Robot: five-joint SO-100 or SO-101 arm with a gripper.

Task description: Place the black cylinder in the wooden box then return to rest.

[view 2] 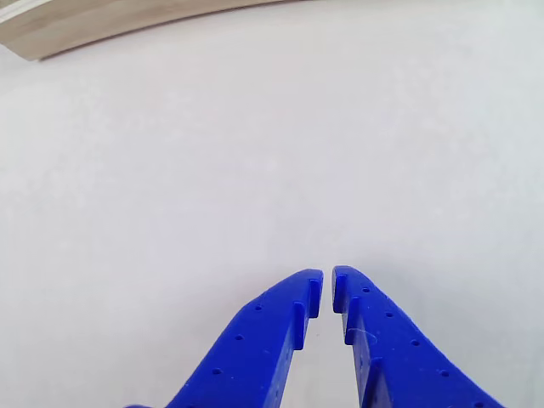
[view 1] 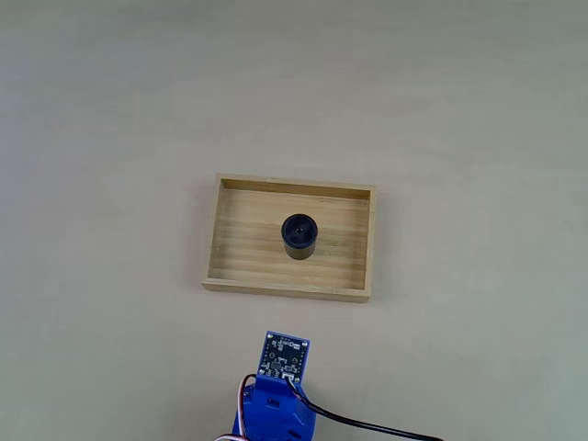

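**Cylinder in the box, claw shut and empty**

From the fixed view, the box (view 1: 290,238) lies flat in the middle of the pale surface (view 1: 110,110), its long sides running left to right. The cylinder (view 1: 299,236) stands upright on the striped floor, near the centre, clear of all four walls, its round top and small dimple facing up. Below the box, at the bottom edge, sits the blue arm (view 1: 276,404) with a small circuit board (view 1: 288,354) on top and a black cable (view 1: 367,424) trailing off to the right. The arm is well apart from the box.

The other view looks out along the claw (view 2: 327,285). Its two blue fingers (view 2: 263,340) come up from the bottom edge, tips almost meeting with just a thin slit between them, and nothing held. Beyond them lies bare surface, and a strip of the box's wooden wall (view 2: 102,25) crosses the top left corner. The cylinder cannot be seen from here; the fixed view gives its place.
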